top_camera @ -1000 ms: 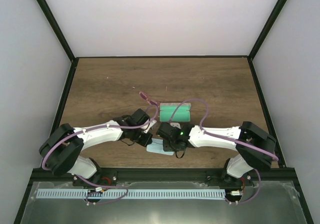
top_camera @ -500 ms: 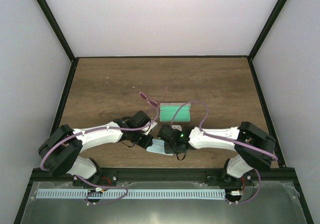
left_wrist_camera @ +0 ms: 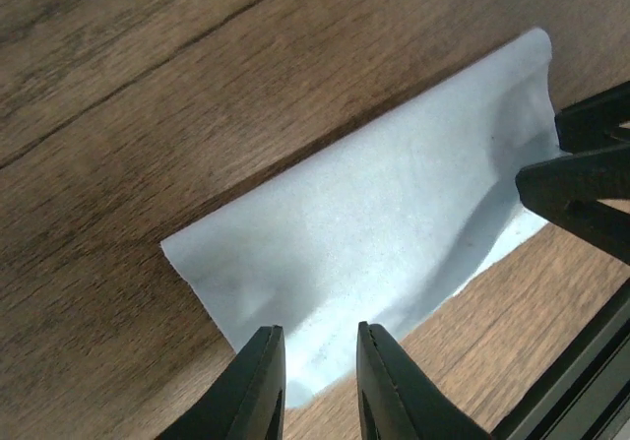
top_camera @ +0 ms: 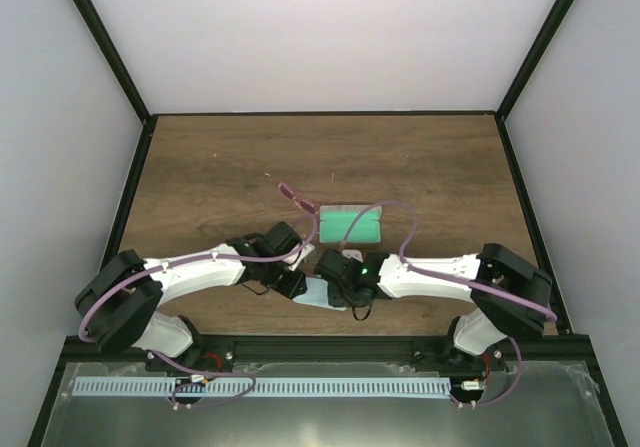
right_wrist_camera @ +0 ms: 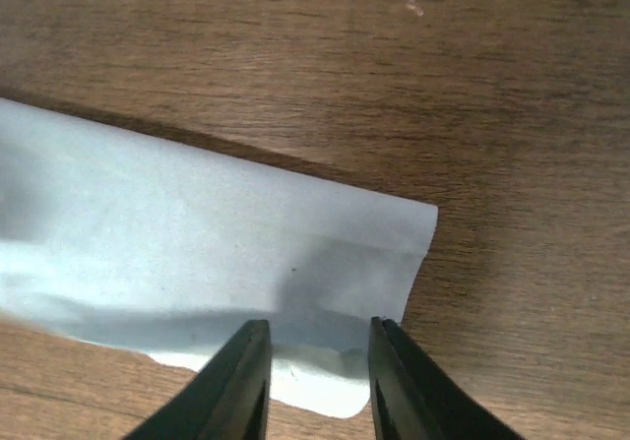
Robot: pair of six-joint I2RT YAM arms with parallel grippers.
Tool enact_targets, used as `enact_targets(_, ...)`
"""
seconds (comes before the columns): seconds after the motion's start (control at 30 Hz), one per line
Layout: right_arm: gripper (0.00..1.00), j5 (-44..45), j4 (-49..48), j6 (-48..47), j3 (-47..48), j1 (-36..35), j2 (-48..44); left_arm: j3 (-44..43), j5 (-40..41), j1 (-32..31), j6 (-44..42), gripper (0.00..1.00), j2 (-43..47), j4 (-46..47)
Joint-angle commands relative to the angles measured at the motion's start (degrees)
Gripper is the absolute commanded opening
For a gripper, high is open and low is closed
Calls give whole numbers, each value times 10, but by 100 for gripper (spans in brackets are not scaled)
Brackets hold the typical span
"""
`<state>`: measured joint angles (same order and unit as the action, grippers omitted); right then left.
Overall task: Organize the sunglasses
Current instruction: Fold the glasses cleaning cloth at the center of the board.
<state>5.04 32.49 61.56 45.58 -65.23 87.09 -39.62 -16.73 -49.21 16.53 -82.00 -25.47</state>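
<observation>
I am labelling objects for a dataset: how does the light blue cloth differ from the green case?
The cloth is pale blue, thin and rumpled; the case is green and boxy. The cloth lies near the front edge, between the left gripper and the right gripper; the case lies farther back, next to the sunglasses. Both rest on the wooden table.

The left arm (top_camera: 195, 270) and right arm (top_camera: 435, 272) crowd the worktop's (top_camera: 200, 167) near middle, meeting over the cloth (top_camera: 318, 295). Just beyond lie the case (top_camera: 350, 224) and sunglasses (top_camera: 297, 198); open wood stretches either side and farther back.
</observation>
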Motion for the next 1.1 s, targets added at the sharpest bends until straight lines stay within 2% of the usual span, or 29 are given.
enact_targets(0.0,32,9,-13,1,0,-11,-24,-4,-1,-3,1,25,13,-8)
enact_targets(0.27,32,38,3,9,12,-14,-43,-10,-2,-3,2,29,22,-17)
enact_targets(0.37,30,43,22,27,16,-13,-33,-13,2,-3,4,29,12,-18)
enact_targets(0.43,30,42,50,54,19,-13,-22,-16,23,-3,14,33,5,-27)
enact_targets(0.57,39,32,73,109,14,-13,-10,-21,57,-2,29,40,-12,-45)
enact_targets(0.73,43,23,46,97,10,-12,4,-22,59,-1,33,41,-29,-42)
enact_targets(1.07,30,11,26,78,18,-8,40,-18,55,-2,32,41,-31,-42)
